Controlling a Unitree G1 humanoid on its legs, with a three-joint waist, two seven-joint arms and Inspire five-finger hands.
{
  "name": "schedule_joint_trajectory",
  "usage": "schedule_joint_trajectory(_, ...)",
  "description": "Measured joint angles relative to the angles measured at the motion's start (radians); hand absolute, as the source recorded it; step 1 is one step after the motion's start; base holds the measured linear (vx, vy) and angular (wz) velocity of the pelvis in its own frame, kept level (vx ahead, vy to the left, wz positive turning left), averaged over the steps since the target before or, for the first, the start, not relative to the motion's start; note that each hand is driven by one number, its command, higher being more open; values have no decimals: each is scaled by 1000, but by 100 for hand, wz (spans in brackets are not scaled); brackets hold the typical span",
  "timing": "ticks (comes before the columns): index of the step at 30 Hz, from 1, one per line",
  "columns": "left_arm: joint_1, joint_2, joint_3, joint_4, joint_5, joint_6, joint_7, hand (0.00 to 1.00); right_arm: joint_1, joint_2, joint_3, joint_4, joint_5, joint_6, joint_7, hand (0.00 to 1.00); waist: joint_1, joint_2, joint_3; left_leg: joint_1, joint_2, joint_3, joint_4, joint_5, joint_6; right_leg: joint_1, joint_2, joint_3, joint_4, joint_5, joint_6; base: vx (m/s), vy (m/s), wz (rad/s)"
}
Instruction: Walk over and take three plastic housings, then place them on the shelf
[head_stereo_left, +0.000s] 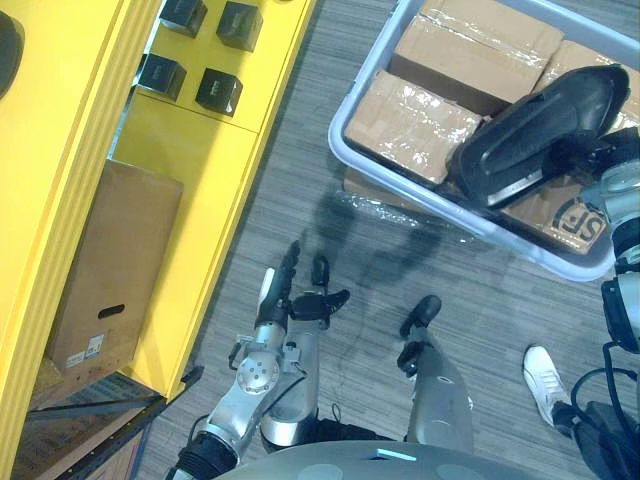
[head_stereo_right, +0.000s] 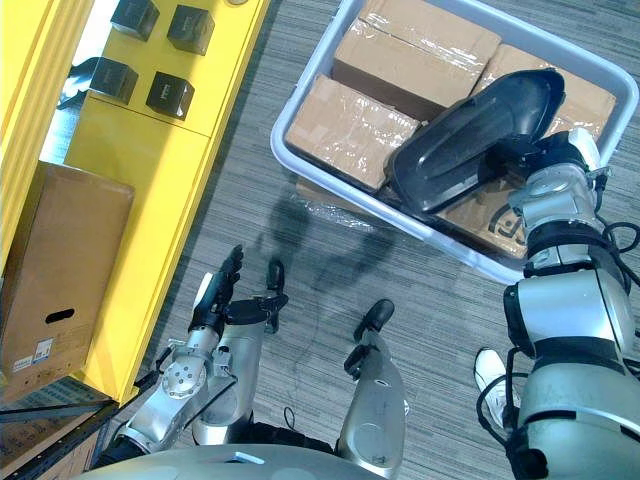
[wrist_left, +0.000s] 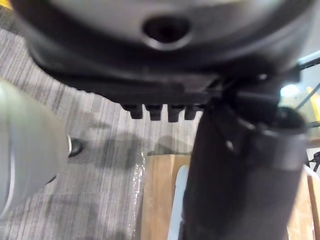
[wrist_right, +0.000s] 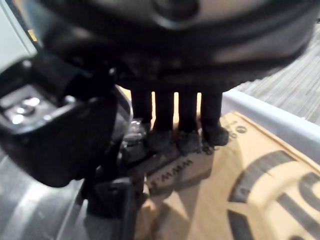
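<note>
- My left hand (head_stereo_left: 283, 300) is nearest, low over the floor on the shelf side of the bin (head_stereo_left: 362, 75). Its fingers are relaxed and apart, holding nothing.
- My right hand (head_stereo_right: 535, 152) is over the bin's far side from the shelf, fingers curled onto one end of a long black housing (head_stereo_right: 465, 140). The housing lies tilted across the cartons (head_stereo_right: 350, 130) inside the bin.
- Main risk, as I judge it: I grip only one end, so the long free end may swing or twist out of my fingers on the lift.
- That free end could also catch the bin's wall or a carton edge as it comes out.
- The carry goes from the bin across open floor to the yellow shelf (head_stereo_right: 150, 150). Black boxes (head_stereo_right: 170, 95) already sit on its top, so a careless set-down could knock them.
- A brown box (head_stereo_right: 60, 260) stands at the shelf's near end, leaving room between it and the black boxes.
- A person's white shoe (head_stereo_left: 545, 380) stands just outside the bin, on my right side. I would turn carefully.
</note>
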Motion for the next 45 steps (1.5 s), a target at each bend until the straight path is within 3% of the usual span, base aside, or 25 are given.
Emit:
schedule_joint_trajectory(6, 2, 14, 0, 0, 0, 2, 1, 100, 19, 39, 1, -7, 0, -24, -35, 0, -13, -27, 4, 14, -1, 4, -24, 18, -2, -1, 0, 3, 0, -4, -6, -28, -3, -1)
schedule_joint_trajectory(12, 1, 10, -1, 0, 4, -16, 25, 100, 27, 74, -1, -63, -1, -84, -299, 0, -22, -31, 5, 23, 0, 9, -37, 27, -4, -1, 0, 4, 0, 0, 0, 0, 0, 0)
schedule_joint_trajectory(15, 0, 11, 3, -12, 4, -53, 31, 100, 27, 66, -3, -157, -5, -121, -432, 0, -27, -39, 7, 39, 0, 17, -47, 30, -3, 6, -1, 11, 1, 3, 3, 6, -1, -1)
schedule_joint_trajectory(19, 0, 12, 22, -71, 4, -93, 39, 100, 28, 66, -6, -272, -52, -161, -526, 0, -49, -54, 10, 66, 0, 19, -53, 32, -4, 30, -1, 12, 0, 3, 2, 10, -1, -1)
schedule_joint_trajectory(22, -18, 14, 42, -151, 2, -121, 36, 100, 45, 66, -14, -346, -114, -200, -586, 0, -55, -80, 14, 98, 0, 29, -68, 33, -6, 49, -1, 20, -3, 2, 1, 7, 2, -6)
schedule_joint_trajectory(33, -147, 59, 74, -264, -97, -130, -44, 100, 135, 106, -48, -487, -199, -238, -599, 0, -80, -158, 13, 187, 14, 67, -82, 22, -19, 118, 12, 50, -35, 5, 5, 12, 5, -9)
schedule_joint_trajectory(40, -440, 72, 67, -225, -309, -61, -115, 100, 164, 192, -61, -533, -278, -260, -554, 0, -95, -181, 13, 199, 41, 85, -73, 12, -32, 124, 39, 77, -54, 16, -3, 11, -16, -13)
schedule_joint_trajectory(42, -550, 68, 58, -122, -400, -38, -148, 100, 164, 237, -61, -543, -315, -265, -535, 0, -104, -199, 12, 197, 56, 96, -59, 3, -37, 118, 51, 93, -58, 19, -6, 26, -22, -22)
schedule_joint_trajectory(45, -626, 49, 46, -22, -438, -18, -154, 100, 157, 263, -61, -552, -317, -271, -531, 0, -111, -214, 13, 192, 62, 107, -56, -1, -40, 107, 55, 103, -58, 22, -6, 26, -12, -15)
